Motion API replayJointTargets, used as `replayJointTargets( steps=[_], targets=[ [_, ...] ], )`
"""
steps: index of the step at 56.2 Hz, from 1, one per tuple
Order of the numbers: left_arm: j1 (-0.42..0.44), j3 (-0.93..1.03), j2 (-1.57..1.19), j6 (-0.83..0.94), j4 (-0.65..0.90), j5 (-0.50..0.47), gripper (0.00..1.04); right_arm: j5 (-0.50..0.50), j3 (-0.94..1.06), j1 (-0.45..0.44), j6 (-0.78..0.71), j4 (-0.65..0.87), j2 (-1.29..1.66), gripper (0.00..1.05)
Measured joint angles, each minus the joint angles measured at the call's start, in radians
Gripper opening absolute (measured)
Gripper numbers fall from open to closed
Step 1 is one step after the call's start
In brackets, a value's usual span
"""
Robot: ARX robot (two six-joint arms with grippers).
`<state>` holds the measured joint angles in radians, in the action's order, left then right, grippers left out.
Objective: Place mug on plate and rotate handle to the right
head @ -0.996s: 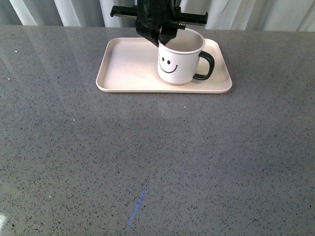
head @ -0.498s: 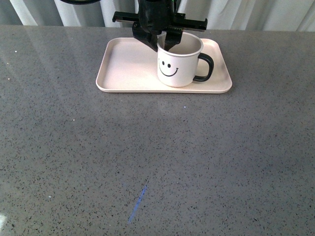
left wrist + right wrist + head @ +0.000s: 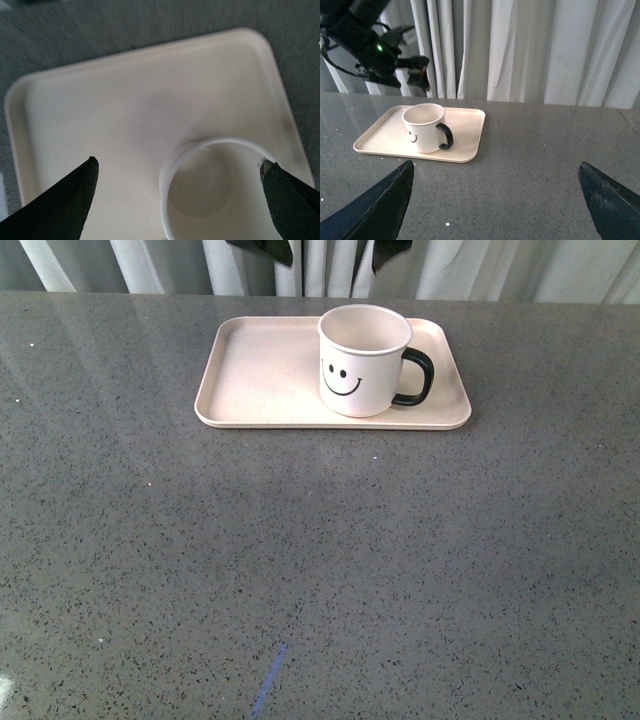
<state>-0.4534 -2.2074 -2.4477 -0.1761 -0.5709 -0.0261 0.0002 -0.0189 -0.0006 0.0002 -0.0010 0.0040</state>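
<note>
In the front view, we see the white cylindrical mug with a black smiley face (image 3: 362,362) standing upright on the flat pale pink rectangular plate with rounded corners (image 3: 262,370), in its right half. The face is turned towards the camera, and the glossy black loop handle (image 3: 416,377) points right. The plate lies on the far part of the grey speckled stone-look table (image 3: 320,560), in front of pale pleated curtains (image 3: 160,262). A short blue streak (image 3: 268,680) marks the near tabletop. Two dark pieces of the left gripper show at the top edge, well above the mug, too little for us to judge its opening from here.

In the left wrist view, the left gripper (image 3: 177,161) hangs above the mug with its black fingertips (image 3: 75,192) spread wide, clear of the rim and gripping nothing. We look down into the empty white mug.

In the right wrist view, the right gripper (image 3: 495,164) is also spread wide and empty, well back from the plate over bare table. The black left arm (image 3: 362,37) hangs above the plate's far side.
</note>
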Motion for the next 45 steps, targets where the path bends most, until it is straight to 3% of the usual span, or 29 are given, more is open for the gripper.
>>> replayJointTargets(
  steps=[16, 18, 22, 26, 34, 45],
  targets=[
    [0.035, 0.410, 0.301, -0.063, 0.356, 0.021, 0.96, 0.000, 0.000, 0.000, 0.000, 0.000, 0.000, 0.96],
    [0.035, 0.459, 0.320, -0.051, 0.416, -0.014, 0.94, 0.000, 0.000, 0.000, 0.000, 0.000, 0.000, 0.96],
    [0.036, 0.662, 0.375, 0.028, 0.785, -0.230, 0.82, -0.001, 0.000, 0.000, 0.000, 0.000, 0.000, 0.96],
    [0.053, 0.856, 0.440, 0.092, 1.059, -0.315, 0.71, 0.000, 0.000, 0.000, 0.000, 0.000, 0.000, 0.96],
    [0.121, 1.207, 0.617, 0.144, 1.419, -0.290, 0.48, 0.000, 0.000, 0.000, 0.000, 0.000, 0.000, 0.96],
    [0.207, 1.527, 0.810, 0.158, 1.551, -0.228, 0.16, 0.000, 0.000, 0.000, 0.000, 0.000, 0.000, 0.96]
  ],
)
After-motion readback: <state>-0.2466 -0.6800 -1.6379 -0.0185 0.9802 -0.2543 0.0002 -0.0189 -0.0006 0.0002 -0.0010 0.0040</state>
